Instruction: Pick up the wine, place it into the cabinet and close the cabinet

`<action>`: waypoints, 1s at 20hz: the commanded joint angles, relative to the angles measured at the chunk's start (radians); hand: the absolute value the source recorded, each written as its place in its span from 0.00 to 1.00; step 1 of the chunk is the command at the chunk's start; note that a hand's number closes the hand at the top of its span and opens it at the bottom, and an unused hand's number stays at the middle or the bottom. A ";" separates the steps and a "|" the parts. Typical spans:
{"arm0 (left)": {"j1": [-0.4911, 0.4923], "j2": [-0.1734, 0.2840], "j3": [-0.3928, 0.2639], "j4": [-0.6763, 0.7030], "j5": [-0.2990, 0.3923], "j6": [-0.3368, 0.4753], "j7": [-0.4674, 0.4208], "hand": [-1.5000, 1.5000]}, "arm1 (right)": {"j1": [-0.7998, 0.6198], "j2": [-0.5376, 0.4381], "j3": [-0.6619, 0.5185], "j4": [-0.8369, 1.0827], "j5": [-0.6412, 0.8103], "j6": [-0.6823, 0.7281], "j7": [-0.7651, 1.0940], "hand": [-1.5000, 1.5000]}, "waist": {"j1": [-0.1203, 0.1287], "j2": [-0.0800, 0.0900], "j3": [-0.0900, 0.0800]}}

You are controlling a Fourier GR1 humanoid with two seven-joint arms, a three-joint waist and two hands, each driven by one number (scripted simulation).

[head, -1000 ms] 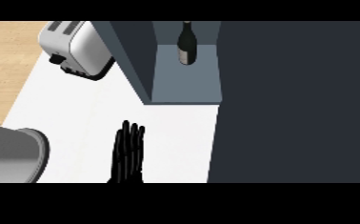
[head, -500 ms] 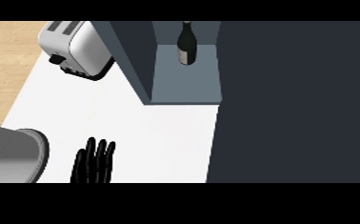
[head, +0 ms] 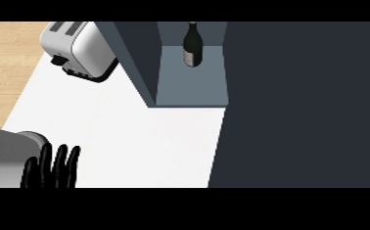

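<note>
One hand (head: 52,168) is showing now, at the lower left edge of the view, and it is lying lower and more to the left than half a second ago; one second ago it was reaching higher up over the white worktop (head: 145,141). By its place it is the robot's left hand. Its fingers are pointing up, straight and a little apart, and they are holding nothing. They are overlapping the edge of a grey round pot (head: 16,158) that is sitting in the lower left corner. The right hand is not appearing in the view.

The wine bottle (head: 192,45) is standing upright inside the open cabinet (head: 189,82), near the back of its grey floor, and it is in the same place as in both earlier pictures. The cabinet's left wall (head: 133,57) is rising between the bottle and the rest of the worktop. A big dark panel (head: 296,106) is filling the right side of the view, from the cabinet's opening down to the lower edge; I cannot tell if this is the door.

A silver toaster (head: 80,48) is sitting at the upper left, just beside the cabinet's left wall, partly on the white worktop, next to a wooden surface (head: 18,62). It is also staying where it was.
</note>
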 commanded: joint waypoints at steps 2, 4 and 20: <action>0.075 0.083 0.128 -0.039 0.086 -0.109 -0.018 0.00 | 0.018 -0.026 0.134 -0.185 -0.031 0.038 0.062 1.00 | 0.006 -0.003 -0.002; 0.117 0.085 0.161 -0.056 0.104 -0.118 -0.033 0.00 | 0.034 -0.019 0.166 -0.225 -0.024 0.013 0.078 1.00 | 0.004 -0.004 -0.001; 0.266 0.230 0.469 -0.054 0.277 -0.359 0.000 0.00 | -0.114 0.123 0.676 -0.097 0.388 -0.317 0.056 1.00 | 0.001 -0.007 -0.002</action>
